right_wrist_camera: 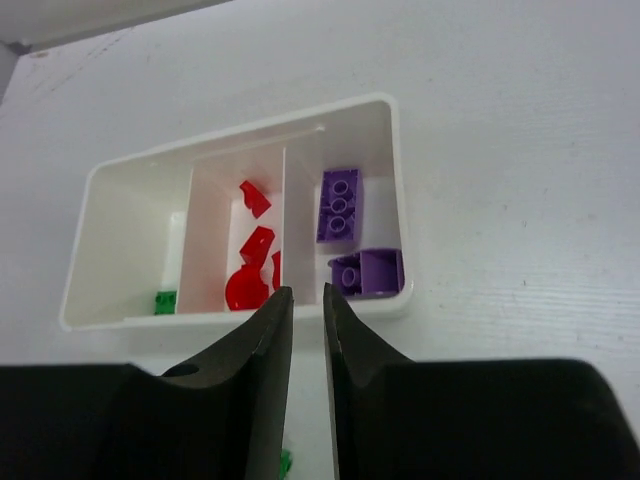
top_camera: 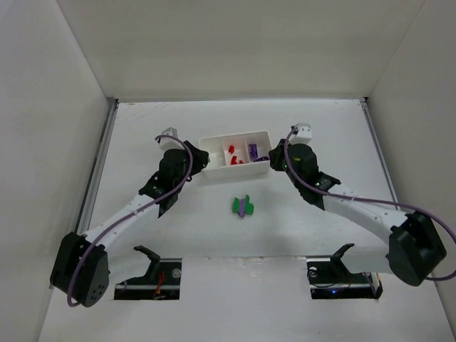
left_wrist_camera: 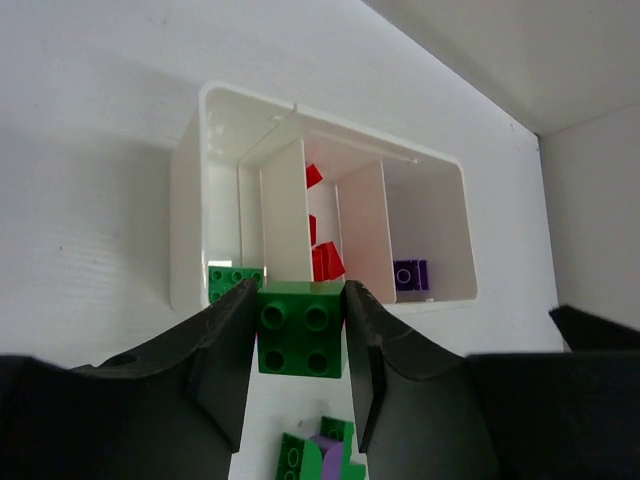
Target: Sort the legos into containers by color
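We're mid-sort. The L gripper (left_wrist_camera: 300,312) is clamped on a green lego (left_wrist_camera: 300,345), just in front of the tray (left_wrist_camera: 188,215), near its L compartment (left_wrist_camera: 222,200), where a 2nd green lego (left_wrist_camera: 234,278) sits. Next move, we think: go fwd over that compartment, then let go w/o bumping the thin wall. The R gripper (right_wrist_camera: 305,300) holds nothing; its fingers are nearly together, w/ a thin gap.

Only the L wrist view shows the held lego. The top & L wrist views show a green & purple clump (top_camera: 242,206) on the table (top_camera: 178,235). The R wrist view shows 2 purple legos (right_wrist_camera: 340,205).
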Controlling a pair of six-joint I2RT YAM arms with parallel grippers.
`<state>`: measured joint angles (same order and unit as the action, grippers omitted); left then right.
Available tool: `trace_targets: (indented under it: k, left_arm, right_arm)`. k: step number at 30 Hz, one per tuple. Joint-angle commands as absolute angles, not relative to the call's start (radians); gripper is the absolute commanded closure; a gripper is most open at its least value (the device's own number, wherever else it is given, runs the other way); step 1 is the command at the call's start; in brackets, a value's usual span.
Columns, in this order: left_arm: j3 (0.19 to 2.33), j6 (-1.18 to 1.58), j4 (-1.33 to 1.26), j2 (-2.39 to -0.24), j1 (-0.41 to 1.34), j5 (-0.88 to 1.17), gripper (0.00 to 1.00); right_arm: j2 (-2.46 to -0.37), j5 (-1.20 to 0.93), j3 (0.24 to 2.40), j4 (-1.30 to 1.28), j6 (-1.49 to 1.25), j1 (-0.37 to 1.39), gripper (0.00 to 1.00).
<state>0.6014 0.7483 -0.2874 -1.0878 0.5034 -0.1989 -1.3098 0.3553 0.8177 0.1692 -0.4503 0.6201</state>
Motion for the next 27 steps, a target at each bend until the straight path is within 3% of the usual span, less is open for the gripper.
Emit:
trace_targets:
  k: [1,4,10,19,22,24,27]
  left_arm:
    - [0.731,0.661,-0.288,-1.164,0.525,-0.242,0.79]
    - [0.827,0.585,-0.265,-1.265,0.556,-0.299,0.79]
    - [0.992,0.486,-0.201,-1.449,0.614,-0.385,0.76]
    - [1.094,0.385,-0.161,-1.603,0.647,-0.517,0.64]
    - [1.104,0.373,-0.161,-1.62,0.647,-0.535,0.59]
    - [1.108,0.367,-0.161,-1.621,0.648,-0.534,0.5]
    - [1.104,0.354,-0.166,-1.603,0.65,-0.535,0.44]
  right_arm:
    - [-1.218,0.42,0.717,0.225,-0.515,0.651,0.77]
    - [-1.135,0.449,0.632,0.219,-0.537,0.665,0.74]
    - [-1.036,0.459,0.525,0.247,-0.569,0.667,0.57]
    - [-1.039,0.462,0.503,0.271,-0.58,0.668,0.36]
    - [-1.038,0.462,0.502,0.276,-0.58,0.668,0.33]
    - [-1.045,0.459,0.502,0.278,-0.58,0.668,0.32]
    - [-1.061,0.457,0.506,0.279,-0.575,0.67,0.35]
